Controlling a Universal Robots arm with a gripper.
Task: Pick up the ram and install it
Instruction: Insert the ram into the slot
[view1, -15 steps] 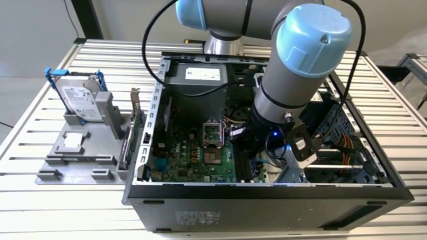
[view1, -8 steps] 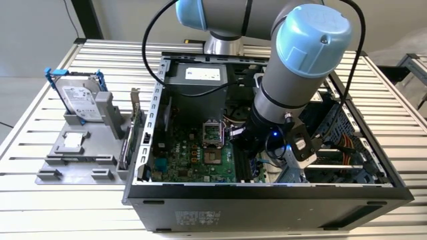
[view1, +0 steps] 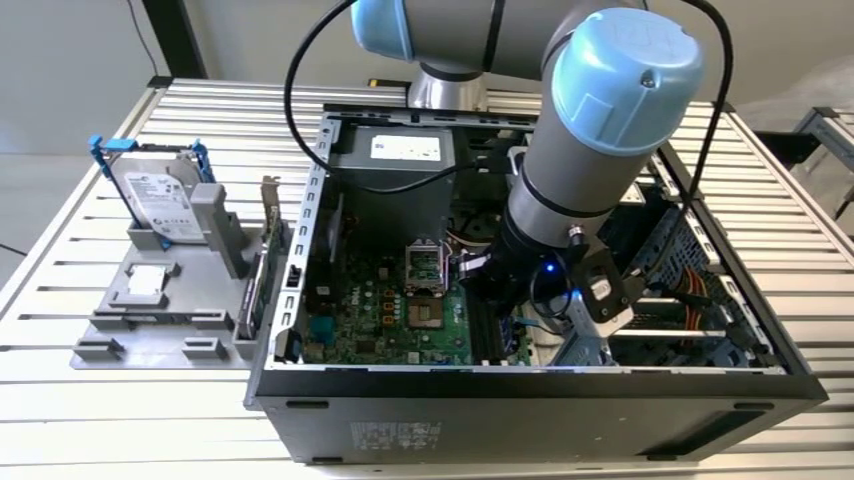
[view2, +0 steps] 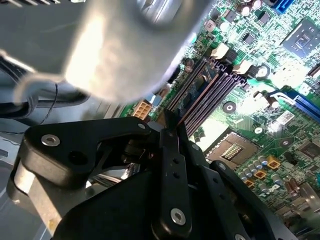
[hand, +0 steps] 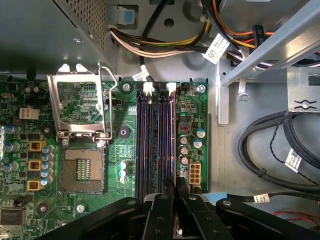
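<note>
The hard drive (view1: 160, 195) on its gray stand outside the computer case (view1: 534, 390) is seen in the exterior view, while the memory slots (hand: 155, 145) are laid out plainly in the first wrist view. The gripper (hand: 176, 192) is seen lowered over those slots with its fingers nearly together, clamped on the ram (view2: 200, 82), which is held edge-on right at the slots.

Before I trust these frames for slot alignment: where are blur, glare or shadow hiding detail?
In the second wrist view a pale defocused blob covers the upper part, and glare washes the motherboard near the memory slots. In the first wrist view the slots are sharp and evenly lit. In the exterior view the arm shades and hides the case interior below it.
</note>
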